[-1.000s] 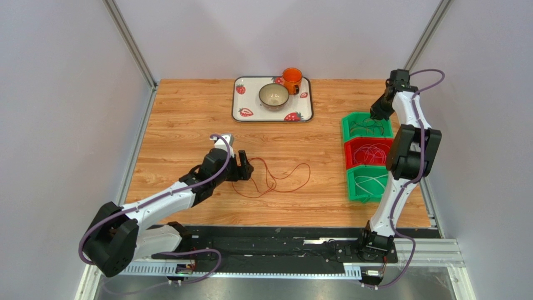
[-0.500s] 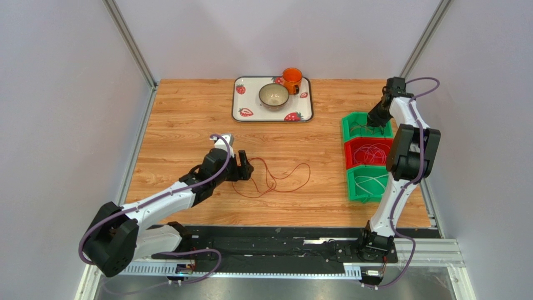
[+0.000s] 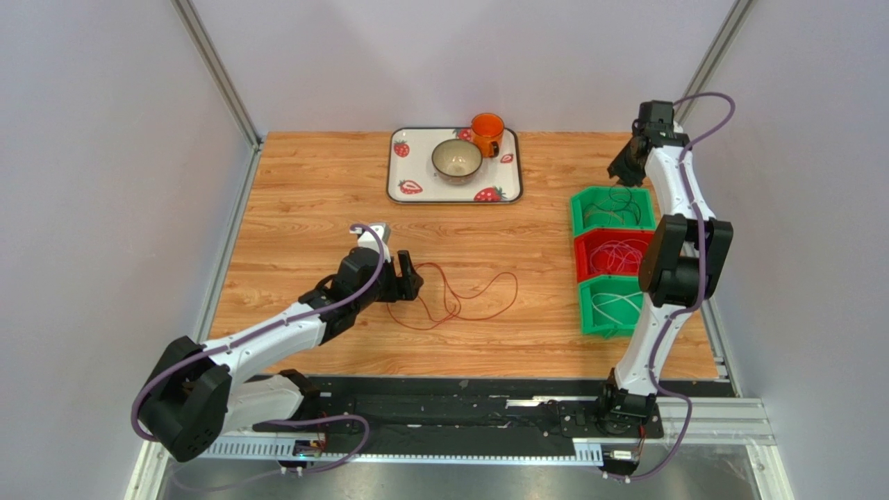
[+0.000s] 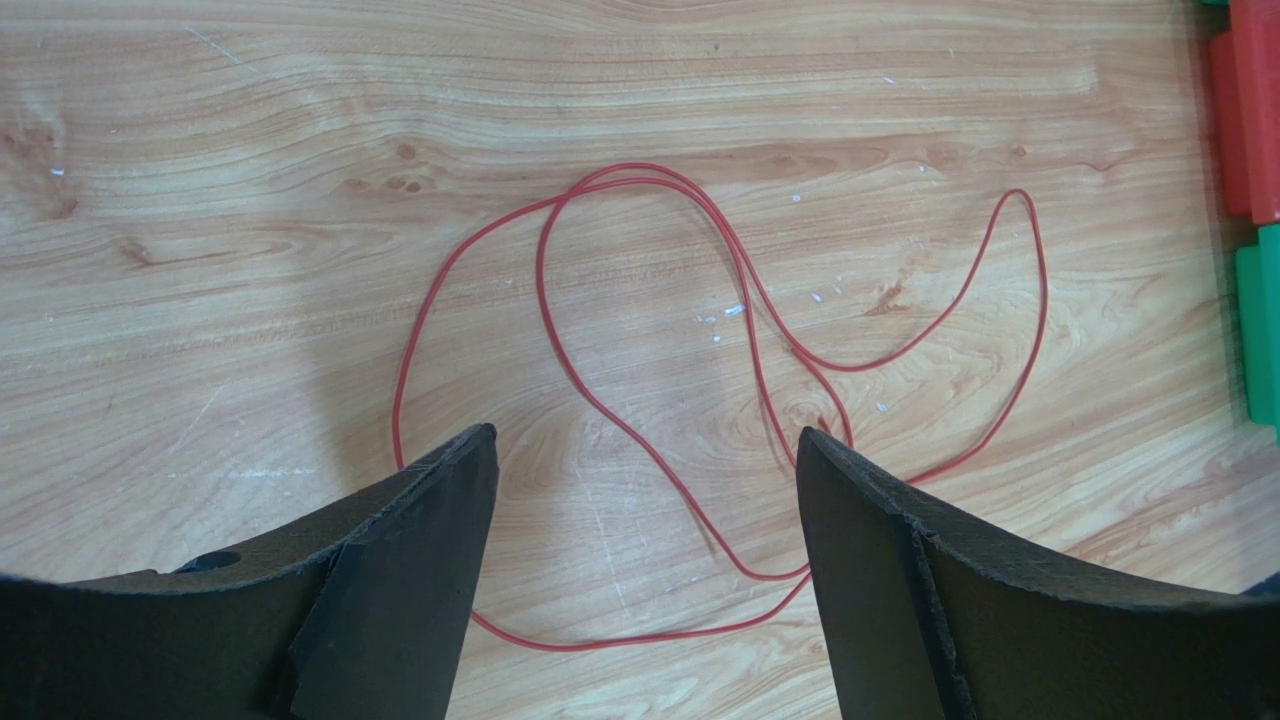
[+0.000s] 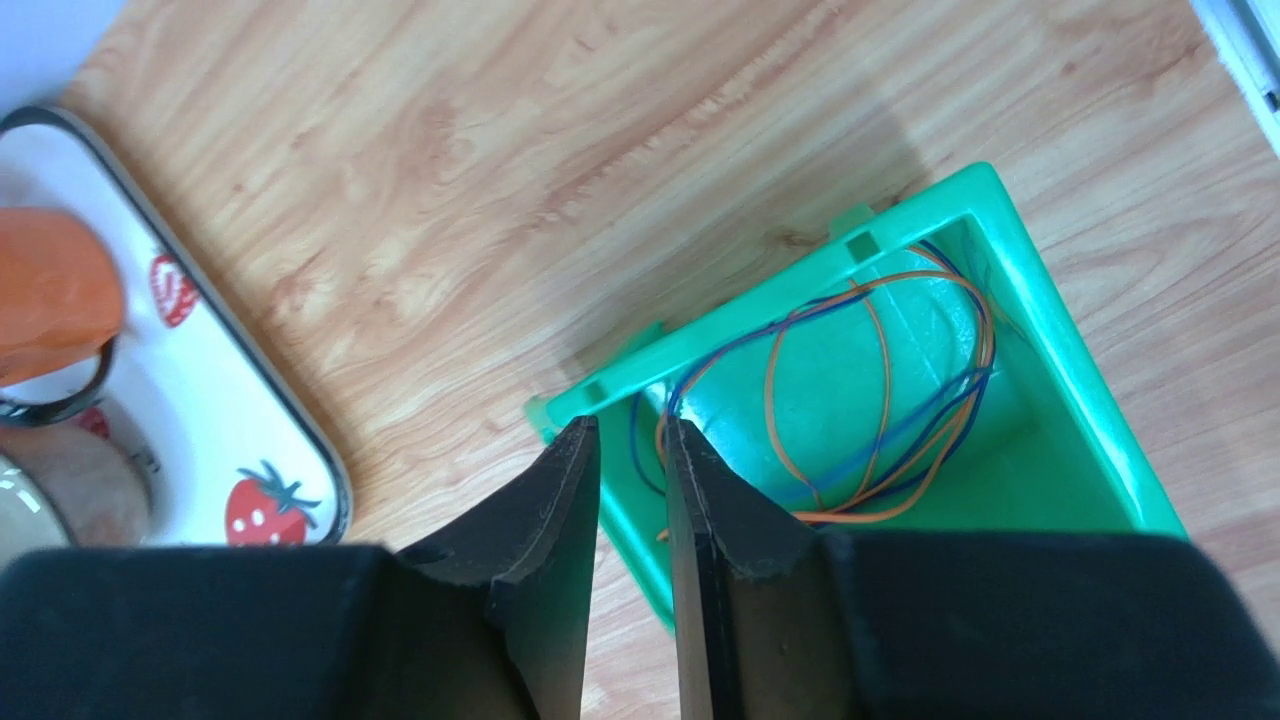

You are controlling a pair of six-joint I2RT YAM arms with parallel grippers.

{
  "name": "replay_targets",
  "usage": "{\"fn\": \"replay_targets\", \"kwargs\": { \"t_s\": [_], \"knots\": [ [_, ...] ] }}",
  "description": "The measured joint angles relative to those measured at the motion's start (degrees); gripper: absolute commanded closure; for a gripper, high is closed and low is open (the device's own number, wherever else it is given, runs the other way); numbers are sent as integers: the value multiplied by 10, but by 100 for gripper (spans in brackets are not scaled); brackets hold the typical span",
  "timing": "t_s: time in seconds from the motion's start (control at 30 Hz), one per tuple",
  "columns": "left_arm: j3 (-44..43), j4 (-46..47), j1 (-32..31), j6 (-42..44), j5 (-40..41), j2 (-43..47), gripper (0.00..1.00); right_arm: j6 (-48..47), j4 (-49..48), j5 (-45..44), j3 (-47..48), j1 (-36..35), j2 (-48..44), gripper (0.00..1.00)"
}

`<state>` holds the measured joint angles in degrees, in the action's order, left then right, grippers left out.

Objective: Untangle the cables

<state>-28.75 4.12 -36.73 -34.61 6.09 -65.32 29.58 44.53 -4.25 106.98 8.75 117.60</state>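
Right, left gripper (image 4: 646, 450) sits low over the table (image 4: 211, 195), jaws spread wide, nothing in them. Red cable (image 4: 646, 173) lies loose on the wood directly ahead of the fingers. Its near loops run between the two fingertips and under them. From there it sprawls away from the hand in a few overlapping loops, with one long loop trailing off to the gripper's right. No contact between fingers and cable that I can see.

Right gripper (image 5: 631, 435) hangs above the near-left corner of the far green bin (image 5: 1082, 405), as its wrist cam sees it. Jaws are a narrow slit apart with nothing between them, so released. Orange and blue cables (image 5: 771, 393) are coiled in that bin, ahead and right of the fingertips. One orange end comes up close to the right finger (image 5: 706, 495). Could be touching, the finger blocks that spot, can't say.

Tray (image 5: 286, 435) with a cup (image 5: 53, 293) is off to that gripper's left.

Top cam: red bin (image 3: 580, 253) is the middle one, holding red loops (image 3: 618, 253). The near green bin (image 3: 586, 313) holds white loops (image 3: 618, 302). Both lie back from the right gripper toward its base. A bowl (image 3: 457, 158) sits on the tray next to the cup.
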Motion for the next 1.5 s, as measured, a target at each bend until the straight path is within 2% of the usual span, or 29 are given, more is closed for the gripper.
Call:
{"fn": "replay_targets", "kwargs": {
  "t_s": [0.37,0.57,0.7,0.83,0.9,0.93,0.97,1.0,1.23,1.33,1.5],
  "knots": [
    [0,0,0,0,0,0,19,-23,32,-23,9,-31,-83,73],
    [0,0,0,0,0,0,19,-44,24,-9,-81,-94,-174,67],
    [0,0,0,-1,2,1,19,-71,2,25,-157,-183,-227,51],
    [26,7,0,-10,17,36,16,-104,-29,69,-260,-264,-278,46],
    [50,9,0,-17,32,74,10,-116,-32,89,-298,-302,-293,34],
    [63,10,0,-24,42,98,8,-119,-33,98,-310,-319,-296,32],
    [76,10,0,-29,54,124,6,-122,-35,104,-317,-332,-296,11],
    [89,9,0,-37,67,152,1,-127,-39,109,-325,-346,-296,11],
    [170,9,0,-82,149,324,1,-140,-64,106,-337,-445,-263,11],
    [178,5,0,-95,169,338,1,-140,-76,106,-331,-480,-218,11],
    [178,3,0,-104,181,304,3,-145,-85,97,-302,-524,-131,11]
  ]
}}
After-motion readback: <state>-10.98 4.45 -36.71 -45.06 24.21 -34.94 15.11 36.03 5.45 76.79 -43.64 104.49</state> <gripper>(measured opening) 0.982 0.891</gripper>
